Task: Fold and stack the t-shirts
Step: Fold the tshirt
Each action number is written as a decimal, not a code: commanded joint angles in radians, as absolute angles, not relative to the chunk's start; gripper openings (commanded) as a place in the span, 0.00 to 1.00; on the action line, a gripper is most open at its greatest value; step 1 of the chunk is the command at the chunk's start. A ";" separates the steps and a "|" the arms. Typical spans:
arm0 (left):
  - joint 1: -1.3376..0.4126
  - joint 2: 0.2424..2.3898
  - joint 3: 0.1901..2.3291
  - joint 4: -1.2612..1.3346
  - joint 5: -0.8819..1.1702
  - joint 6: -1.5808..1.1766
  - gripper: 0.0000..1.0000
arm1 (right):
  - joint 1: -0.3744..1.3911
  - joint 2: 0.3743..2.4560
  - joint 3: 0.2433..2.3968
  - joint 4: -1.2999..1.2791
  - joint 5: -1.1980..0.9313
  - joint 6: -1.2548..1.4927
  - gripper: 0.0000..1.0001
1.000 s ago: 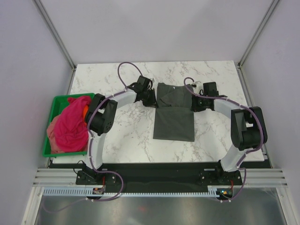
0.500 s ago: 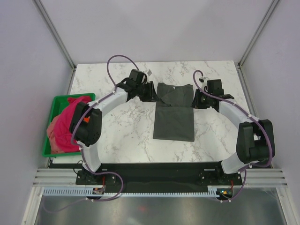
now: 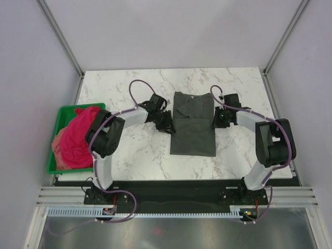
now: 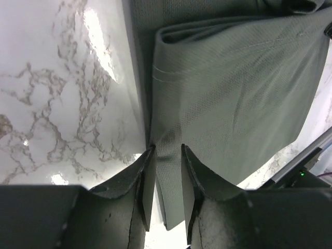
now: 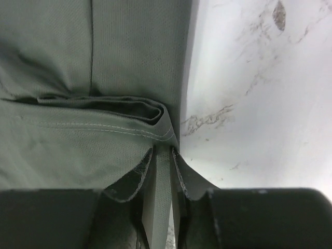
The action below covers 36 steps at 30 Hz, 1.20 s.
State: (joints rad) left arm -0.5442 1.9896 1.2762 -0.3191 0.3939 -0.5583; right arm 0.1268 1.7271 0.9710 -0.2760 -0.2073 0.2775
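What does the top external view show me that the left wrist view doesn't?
Top external only: the green bin holding the magenta t-shirt and salmon t-shirt, the right gripper at the right edge of the grey t-shirt, and that shirt's whole outline. Left wrist only: the shirt's folded left edge lying between the jaws of the left gripper; whether they pinch it is unclear. Both: the grey t-shirt on the marble table.

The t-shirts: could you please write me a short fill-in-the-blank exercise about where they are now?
1. The pink t-shirts lie piled in the ___ bin.
2. The grey t-shirt lies on the ___-patterned table.
3. The left gripper and the right gripper each have an edge of the ___ t-shirt between their fingers.
Missing words: green; marble; grey.
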 commanded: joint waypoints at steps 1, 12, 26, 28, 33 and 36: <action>-0.532 1.974 1.246 -0.307 0.383 -0.603 0.34 | 0.126 1.704 1.026 -0.290 -0.104 0.275 0.25; -0.526 1.608 1.074 -0.341 0.468 -0.618 0.52 | 0.127 1.412 0.949 -0.643 -0.044 0.558 0.36; -0.598 1.588 0.798 -0.121 0.548 -0.785 0.59 | 0.175 1.045 0.548 -0.513 -0.198 0.821 0.59; -0.600 1.614 0.793 -0.117 0.538 -0.793 0.59 | 0.186 1.037 0.520 -0.488 -0.193 0.830 0.58; -0.609 1.647 0.790 -0.098 0.491 -0.808 0.59 | 0.209 1.043 0.436 -0.411 -0.186 0.873 0.56; -0.614 1.680 0.793 -0.086 0.469 -0.816 0.57 | 0.213 1.055 0.407 -0.361 -0.176 0.876 0.54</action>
